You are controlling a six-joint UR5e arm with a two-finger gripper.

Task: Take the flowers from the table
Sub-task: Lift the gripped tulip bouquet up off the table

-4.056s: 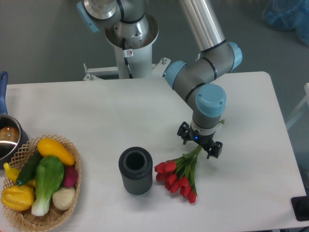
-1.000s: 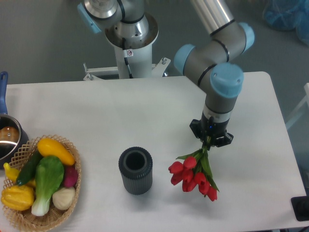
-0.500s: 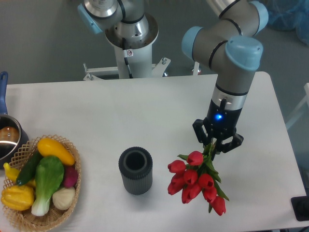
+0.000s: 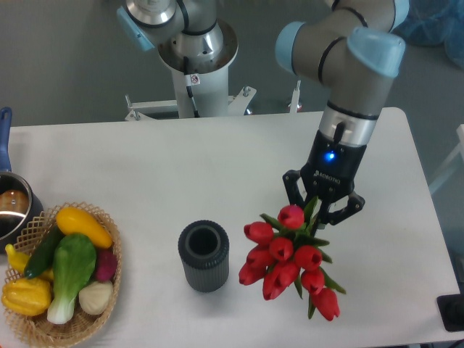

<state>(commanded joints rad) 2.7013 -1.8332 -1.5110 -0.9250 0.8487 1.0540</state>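
Since four seconds ago, when they lay flat right of centre, the flowers (image 4: 290, 261) have risen and appear clear of the table (image 4: 181, 167), hanging at lower right. About nine red tulip heads fan downward on green stems, which the gripper (image 4: 322, 210) clenches. One dark ribbed cylinder (image 4: 204, 256) stands just left of them. One wicker basket (image 4: 29, 319) of vegetables and one pot (image 4: 11, 206) sit at far left.
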